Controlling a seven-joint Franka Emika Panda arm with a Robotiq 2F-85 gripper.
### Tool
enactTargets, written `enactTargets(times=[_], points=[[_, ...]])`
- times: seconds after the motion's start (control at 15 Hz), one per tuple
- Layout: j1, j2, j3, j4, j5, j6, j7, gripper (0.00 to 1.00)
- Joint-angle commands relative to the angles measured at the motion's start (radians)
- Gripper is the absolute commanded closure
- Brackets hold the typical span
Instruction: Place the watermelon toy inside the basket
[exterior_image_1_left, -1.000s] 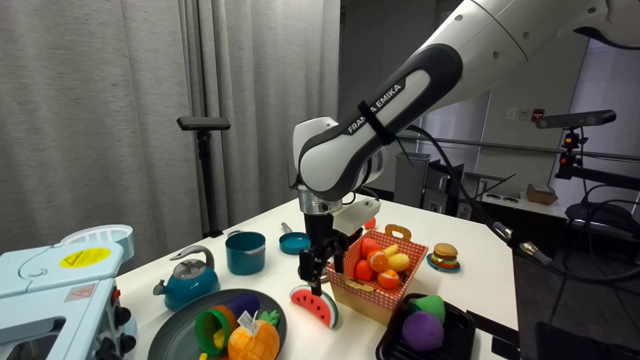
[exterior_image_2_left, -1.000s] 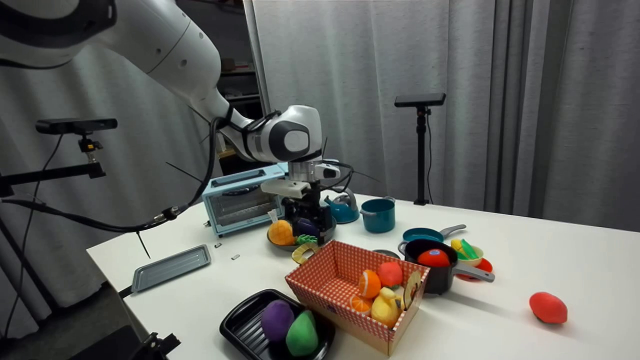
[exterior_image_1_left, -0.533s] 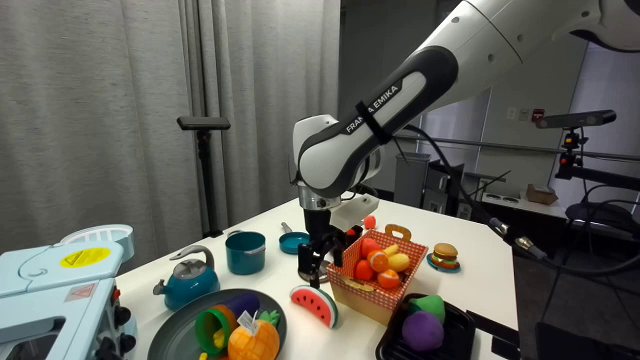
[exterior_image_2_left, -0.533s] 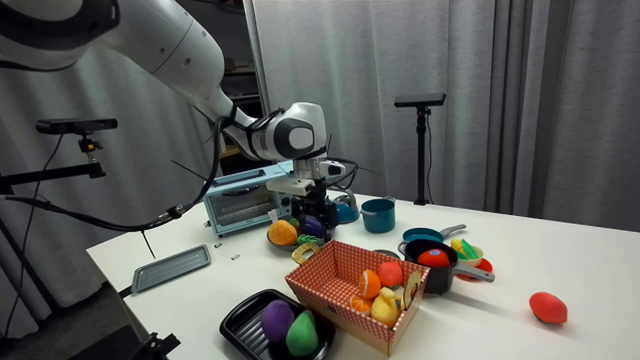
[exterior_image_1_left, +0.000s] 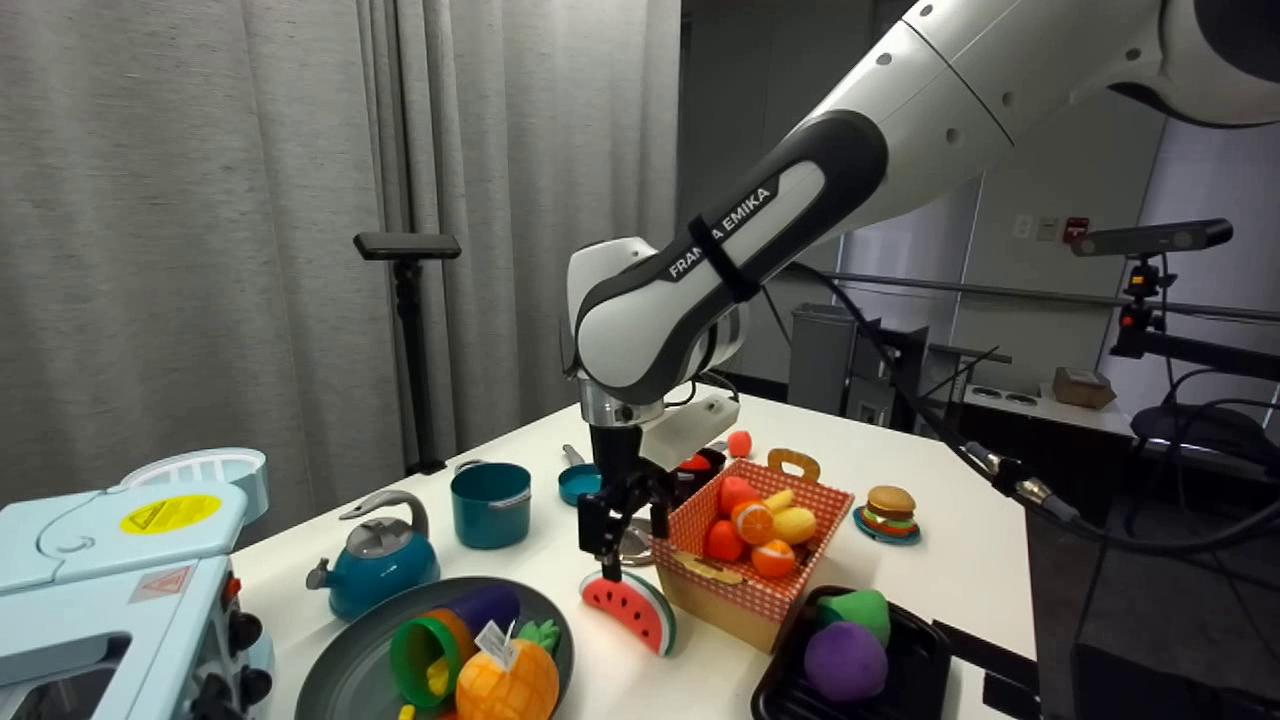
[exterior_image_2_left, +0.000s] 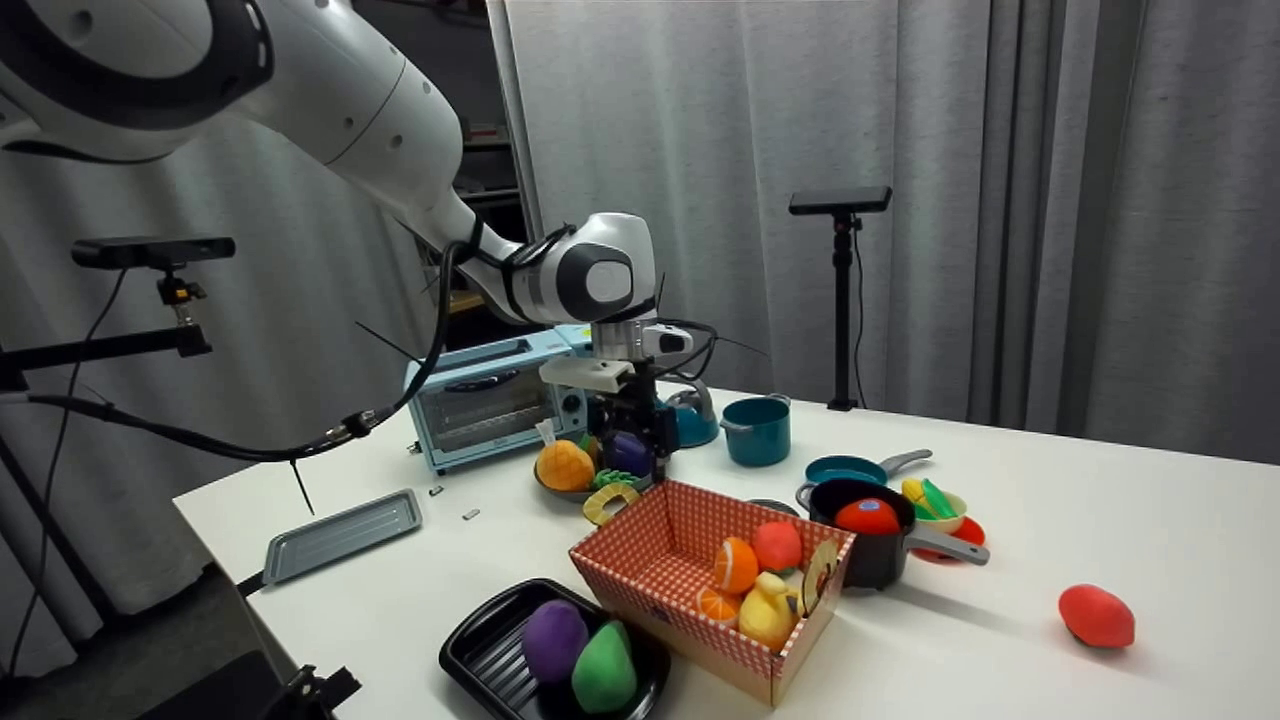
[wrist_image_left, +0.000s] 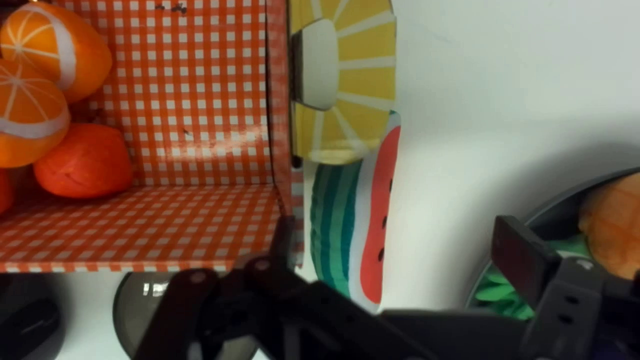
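My gripper (wrist_image_left: 397, 232) hangs spread wide near the far end of the watermelon (exterior_image_1_left: 640, 614), which lies just left of the basket (exterior_image_1_left: 715, 604) in an exterior view.

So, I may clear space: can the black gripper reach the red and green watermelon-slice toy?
Probably yes: the gripper hangs open above the toy, though the red-checked basket's yellow handle partly overhangs it.

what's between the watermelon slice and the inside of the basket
The wall of the basket: the watermelon toy lies outside, beside it. In the wrist view the yellow handle also hides one end of the toy, so it could snag a lift.
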Motion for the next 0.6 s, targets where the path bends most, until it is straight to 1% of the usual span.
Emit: enactTargets(times=[0.0,0.07,0.4,0.53], points=[[0.024,-0.037,-0.017,0.028,-0.029,-0.013,0.018,0.00],[0.011,-0.008,-0.005,0.019,-0.006,-0.002,-0.001,0.00],[0.012,-0.006,-0.005,0.019,-0.006,-0.002,-0.001,0.00],[0.011,0.016,-0.003,0.035,-0.006,0.031,-0.008,0.00]])
